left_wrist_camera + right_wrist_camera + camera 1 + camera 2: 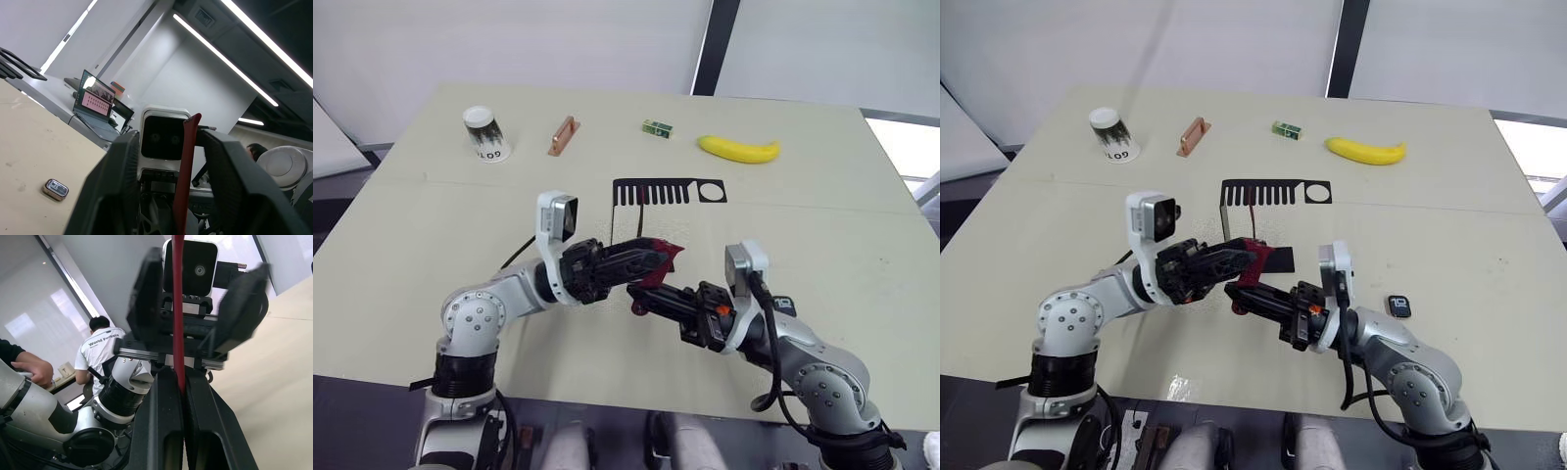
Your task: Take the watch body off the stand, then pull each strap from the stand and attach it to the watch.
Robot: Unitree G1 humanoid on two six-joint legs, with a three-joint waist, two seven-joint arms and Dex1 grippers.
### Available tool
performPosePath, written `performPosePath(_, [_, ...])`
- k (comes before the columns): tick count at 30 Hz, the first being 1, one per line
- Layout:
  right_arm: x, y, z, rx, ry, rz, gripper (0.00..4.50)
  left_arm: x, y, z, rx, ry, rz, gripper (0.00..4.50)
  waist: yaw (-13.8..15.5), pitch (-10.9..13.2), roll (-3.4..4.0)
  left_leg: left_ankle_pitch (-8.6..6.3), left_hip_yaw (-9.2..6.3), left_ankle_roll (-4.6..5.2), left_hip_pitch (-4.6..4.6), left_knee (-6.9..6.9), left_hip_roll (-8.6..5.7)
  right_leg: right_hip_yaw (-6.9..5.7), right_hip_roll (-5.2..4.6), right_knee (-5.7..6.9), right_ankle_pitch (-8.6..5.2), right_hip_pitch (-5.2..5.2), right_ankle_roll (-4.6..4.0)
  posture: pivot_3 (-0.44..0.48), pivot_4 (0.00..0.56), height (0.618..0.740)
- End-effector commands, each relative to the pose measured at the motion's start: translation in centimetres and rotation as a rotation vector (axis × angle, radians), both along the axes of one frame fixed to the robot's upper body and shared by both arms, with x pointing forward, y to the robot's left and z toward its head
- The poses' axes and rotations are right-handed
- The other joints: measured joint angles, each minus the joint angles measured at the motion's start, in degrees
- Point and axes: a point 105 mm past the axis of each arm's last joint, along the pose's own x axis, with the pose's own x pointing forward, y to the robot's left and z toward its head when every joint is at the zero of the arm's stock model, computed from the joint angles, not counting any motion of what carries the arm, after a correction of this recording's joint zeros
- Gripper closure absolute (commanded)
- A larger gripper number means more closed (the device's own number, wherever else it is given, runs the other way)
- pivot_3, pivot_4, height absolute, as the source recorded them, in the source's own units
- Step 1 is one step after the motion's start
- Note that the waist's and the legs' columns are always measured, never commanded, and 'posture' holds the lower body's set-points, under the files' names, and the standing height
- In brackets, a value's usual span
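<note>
Spanning both grippers, slim dark-red strap [178, 308], right gripper [182, 382] clamped

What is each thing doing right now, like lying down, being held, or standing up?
Dark-red strap: pinched in the right pincer, reaching between the left pincer's fingers.
Left pincer: open around the strap.
Small square dark watch body: lying flat on the table.
Black sheet-metal stand: upright.
Yellow banana: lying.
White paper cup: upside down.

The paper cup [486, 134], far beyond the left gripper [658, 257], carries upside-down letters, roughly "GO19". Past the right gripper [177, 382], a seated person's white shirt [100, 350] reads "World Forests" or thereabouts, partly unclear.
</note>
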Motion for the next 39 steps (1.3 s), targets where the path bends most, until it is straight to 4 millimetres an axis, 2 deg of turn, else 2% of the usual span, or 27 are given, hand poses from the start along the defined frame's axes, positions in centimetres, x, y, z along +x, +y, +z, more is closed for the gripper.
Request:
performPosePath(1, [-0.46,0.01,0.92,0.029,-0.023,0.006,4.5,-1.0,-0.3,0.6,-0.014,-0.04,-0.046,3.59,0.0,0.0,0.0,0.0,0.0,0.0,0.0,0.0,0.0,0.0,0.0,0.0,0.0,0.0,0.0,0.0,0.15,0.74])
performPosePath(20, [-0.81,0.08,0.39,0.036,-0.013,0.003,4.5,-0.96,-0.74,0.66,-0.035,-0.036,-0.053,3.59,0.0,0.0,0.0,0.0,0.0,0.0,0.0,-0.01,0.0,0.0,0.0,-0.16,0.0,0.0,0.0,0.0,0.15,0.74])
performPosePath(23, [-0.84,0.08,0.35,0.035,-0.013,0.003,4.5,-0.97,-0.79,0.56,-0.032,-0.033,-0.053,4.45,0.0,0.0,0.0,0.0,0.0,0.0,0.0,-0.01,0.0,0.0,0.0,-0.24,0.0,0.0,0.0,0.0,0.15,0.74])
performPosePath(39, [-0.94,0.04,0.22,0.03,-0.013,0.003,4.5,-1.13,-0.69,0.29,-0.02,-0.036,-0.051,4.49,0.0,0.0,0.0,0.0,0.0,0.0,-0.01,-0.02,0.0,0.0,0.0,-0.27,0.0,0.0,0.0,0.0,0.15,0.74])
